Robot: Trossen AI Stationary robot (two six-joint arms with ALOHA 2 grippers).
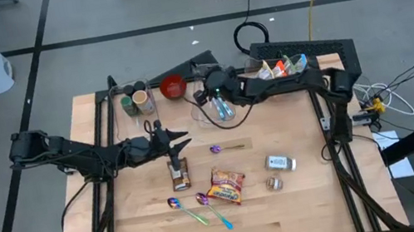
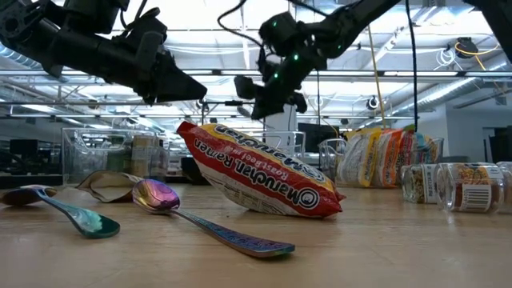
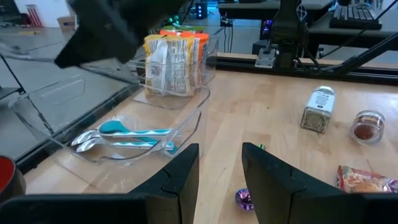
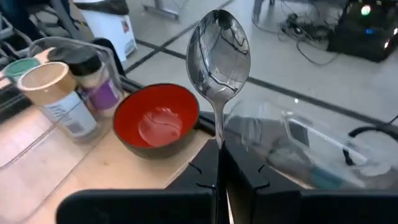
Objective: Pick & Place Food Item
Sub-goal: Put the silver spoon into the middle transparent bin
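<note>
A red-and-yellow ramen packet (image 1: 227,185) (image 2: 256,172) lies flat on the wooden table, near the front. My right gripper (image 1: 207,92) (image 4: 219,155) hangs at the far middle, above a clear bin (image 1: 220,110) (image 3: 124,134), shut on a silver spoon (image 4: 219,53). My left gripper (image 1: 182,141) (image 3: 221,168) is open at the table's left middle, with nothing between its fingers. Just in front of it a brown packet (image 1: 178,171) lies on the table. My right gripper pinches the spoon's thin handle (image 4: 219,138) between its two fingers. The handle runs along the fingers and on out past their tips. The spoon's bowl (image 4: 219,43) stands beyond the fingertips, lifted clear of the table and the bin.
Two iridescent spoons (image 1: 184,208) (image 1: 212,208) lie near the front, a purple one (image 1: 225,147) mid-table. Two spice jars (image 1: 280,162) (image 1: 275,182) lie on the right. A red bowl (image 1: 173,86) and lidded jars stand at the far left, a bin of packets (image 1: 283,67) at the far right.
</note>
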